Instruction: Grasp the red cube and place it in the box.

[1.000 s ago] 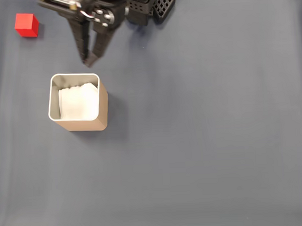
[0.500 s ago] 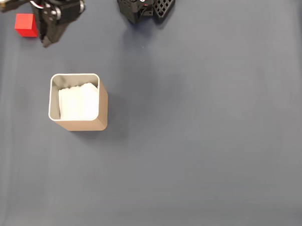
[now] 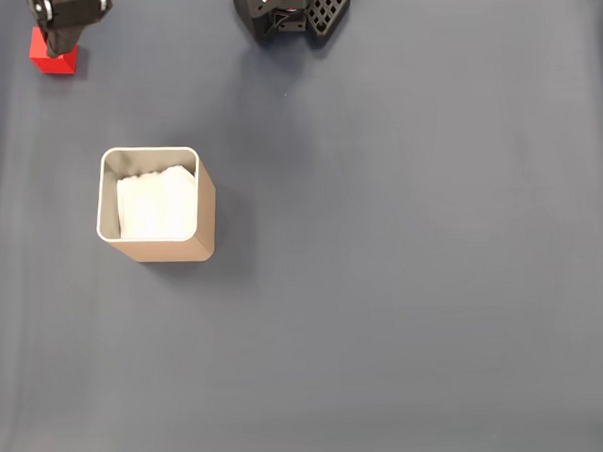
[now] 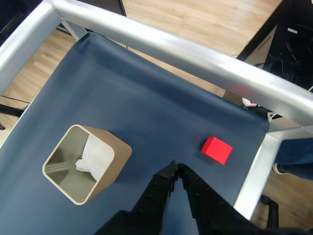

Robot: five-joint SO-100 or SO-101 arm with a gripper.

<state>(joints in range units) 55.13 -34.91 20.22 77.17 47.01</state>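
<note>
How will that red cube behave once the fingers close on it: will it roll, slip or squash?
The red cube has flat faces and sits square on the blue mat, so it probably won't roll. Its matte faces suggest fair grip. It looks solid and small beside the box, so likely light and stiff. The gripper is shut, not yet on it.

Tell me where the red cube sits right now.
In the fixed view the red cube lies on the mat's top-left corner, partly under the gripper, up-left of the box.
</note>
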